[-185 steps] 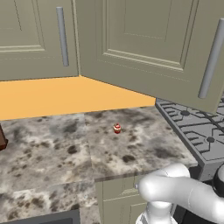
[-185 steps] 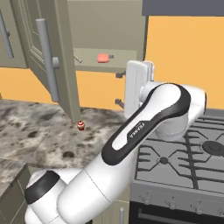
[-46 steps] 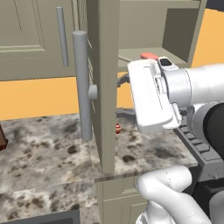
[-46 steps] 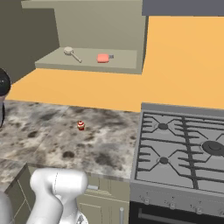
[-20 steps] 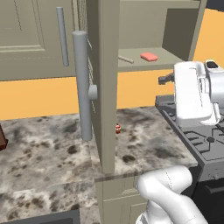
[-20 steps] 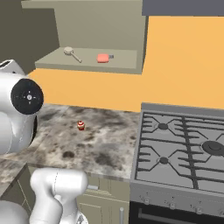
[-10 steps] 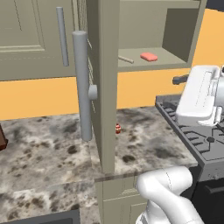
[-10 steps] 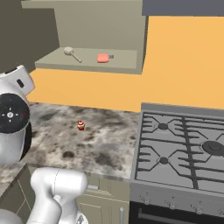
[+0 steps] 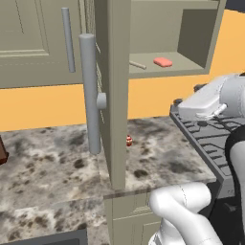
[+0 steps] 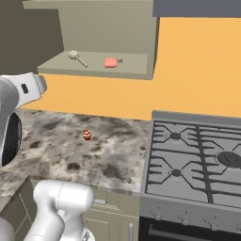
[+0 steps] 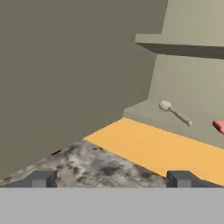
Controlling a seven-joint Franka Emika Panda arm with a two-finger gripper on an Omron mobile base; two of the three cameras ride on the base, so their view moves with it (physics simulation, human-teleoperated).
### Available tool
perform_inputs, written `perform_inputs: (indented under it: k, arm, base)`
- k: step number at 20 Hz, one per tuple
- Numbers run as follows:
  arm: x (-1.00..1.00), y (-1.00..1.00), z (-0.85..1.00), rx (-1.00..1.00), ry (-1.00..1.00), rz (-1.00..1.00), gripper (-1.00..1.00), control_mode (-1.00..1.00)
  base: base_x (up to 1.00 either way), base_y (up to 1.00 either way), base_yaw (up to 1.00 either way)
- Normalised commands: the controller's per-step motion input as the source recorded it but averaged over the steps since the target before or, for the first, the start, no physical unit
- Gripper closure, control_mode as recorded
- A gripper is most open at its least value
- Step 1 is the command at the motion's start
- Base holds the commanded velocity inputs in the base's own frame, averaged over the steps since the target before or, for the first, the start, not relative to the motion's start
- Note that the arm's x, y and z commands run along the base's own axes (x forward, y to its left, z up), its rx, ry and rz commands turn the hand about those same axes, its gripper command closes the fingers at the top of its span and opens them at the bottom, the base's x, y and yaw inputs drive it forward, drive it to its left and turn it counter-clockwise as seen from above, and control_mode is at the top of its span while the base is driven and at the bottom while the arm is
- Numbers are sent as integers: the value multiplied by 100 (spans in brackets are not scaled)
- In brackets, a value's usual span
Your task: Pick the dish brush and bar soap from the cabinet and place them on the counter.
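Hand view, pincer (image 11: pixel 111 178) wide, cabinet (image 11: pixel 183 78) open

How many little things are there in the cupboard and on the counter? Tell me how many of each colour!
Beige: 1, the dish brush on the cabinet shelf.
Pink: 1, the bar soap on the same shelf.
Red and white: 1, the small round object on the counter.
Total: 3
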Motion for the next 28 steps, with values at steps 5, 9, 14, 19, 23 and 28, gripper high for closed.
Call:
perform_inputs:
  k: [5,9,14,19,23,28]
  arm:
    - [16,-37,0,1,19,-28,-100,-100]
    - [0,-53,0,2,1,-14,-100,-100]
    - [11,-24,-10,0,-8,-7,-100,-100]
    - [6,-25,-7,0,-6,-6,-100,-100]
    - [-6,-45,0,0,9,-11,-100,-100]
    - [24,-17,-1,2,13,-24,-100,-100]
  base:
    - [0,0,0]
    - [0,0,0]
    - [0,0,0]
    - [0,0,0]
    - [0,0,0]
    - [0,0,0]
